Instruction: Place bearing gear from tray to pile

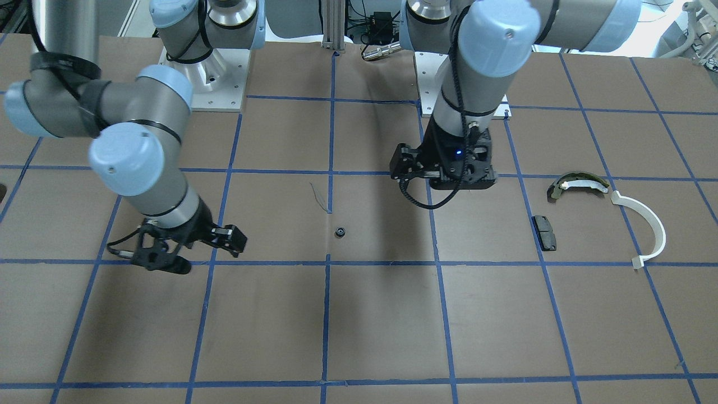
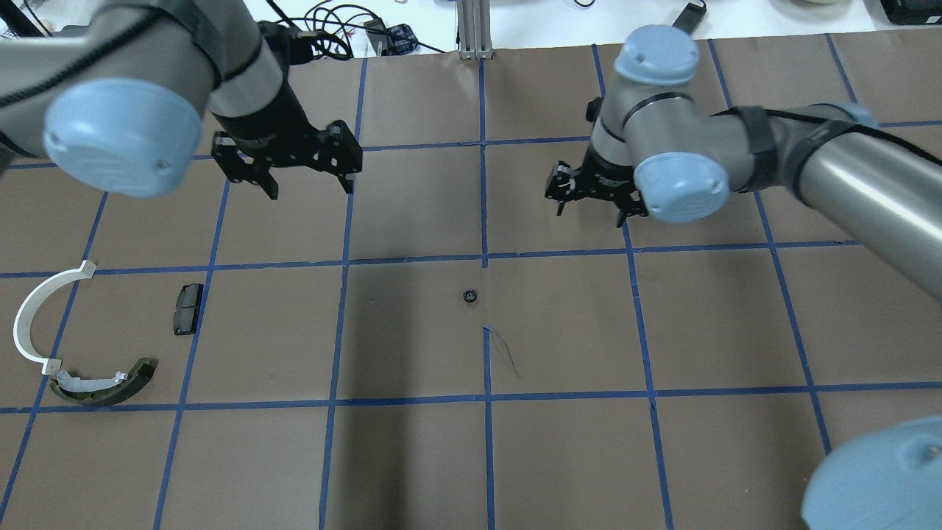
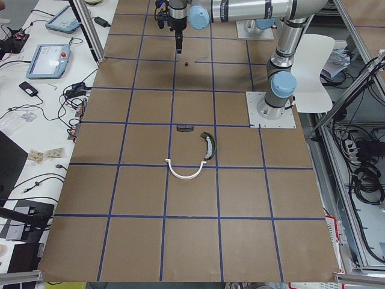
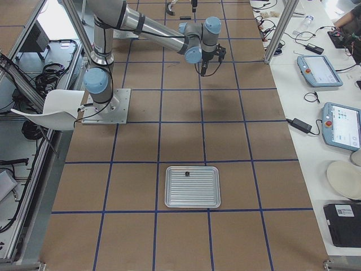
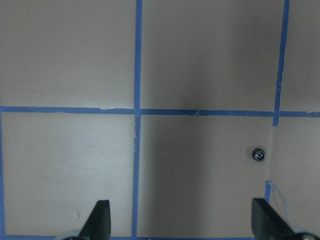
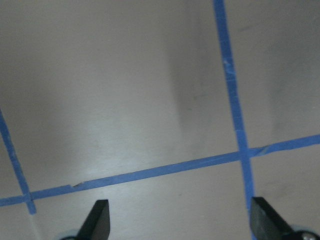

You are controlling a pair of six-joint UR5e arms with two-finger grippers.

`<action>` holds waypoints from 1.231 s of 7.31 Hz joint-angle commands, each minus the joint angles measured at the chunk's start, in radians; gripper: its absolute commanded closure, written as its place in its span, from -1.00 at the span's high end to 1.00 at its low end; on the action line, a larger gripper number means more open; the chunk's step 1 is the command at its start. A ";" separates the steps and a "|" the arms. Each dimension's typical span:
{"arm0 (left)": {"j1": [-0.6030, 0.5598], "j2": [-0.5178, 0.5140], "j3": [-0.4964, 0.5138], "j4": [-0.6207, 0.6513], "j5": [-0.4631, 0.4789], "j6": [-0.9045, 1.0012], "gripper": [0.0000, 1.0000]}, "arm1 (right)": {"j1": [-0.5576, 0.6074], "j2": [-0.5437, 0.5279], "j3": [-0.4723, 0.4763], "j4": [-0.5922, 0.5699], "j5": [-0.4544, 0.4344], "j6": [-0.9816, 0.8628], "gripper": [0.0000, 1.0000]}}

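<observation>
The bearing gear [image 2: 470, 296] lies on the bare table [image 2: 662, 456] near the middle, between the two arms and touching neither. It is not on the tray [image 4: 197, 195], which shows only in the right-end view, well apart from both arms. A small dark part rests near the tray's far edge, too small to tell what it is.

The left claw [image 2: 309, 184] hangs above the table with its fingers spread wide and nothing between them. The right claw [image 2: 591, 213] is likewise wide open and empty. Judging by this, the carry is half done: the gear waits mid-table for a pick-up.

The pile sits at the robot's far left: white half-ring arc [image 2: 22, 324], brake shoe [image 2: 103, 386] and black pad [image 2: 188, 308]. So the left arm looks best placed for the pick. Its wrist view already has the gear off to the right, so the claw would need to shift that way, centre over it and descend.

The gear is small and low — the fingers must close almost fully, right at the table. The pad lies nearest along the way to the pile.
</observation>
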 commanded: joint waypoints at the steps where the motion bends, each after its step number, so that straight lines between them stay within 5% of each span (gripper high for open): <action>1: -0.115 -0.078 -0.159 0.235 -0.002 -0.170 1.00 | -0.198 -0.048 0.000 0.080 -0.005 -0.278 1.00; 7: -0.238 -0.333 -0.173 0.459 0.010 -0.281 1.00 | -0.611 -0.070 -0.011 0.086 -0.089 -0.905 1.00; 9: -0.238 -0.350 -0.173 0.504 0.012 -0.279 1.00 | -0.645 -0.062 -0.015 0.068 -0.124 -1.018 1.00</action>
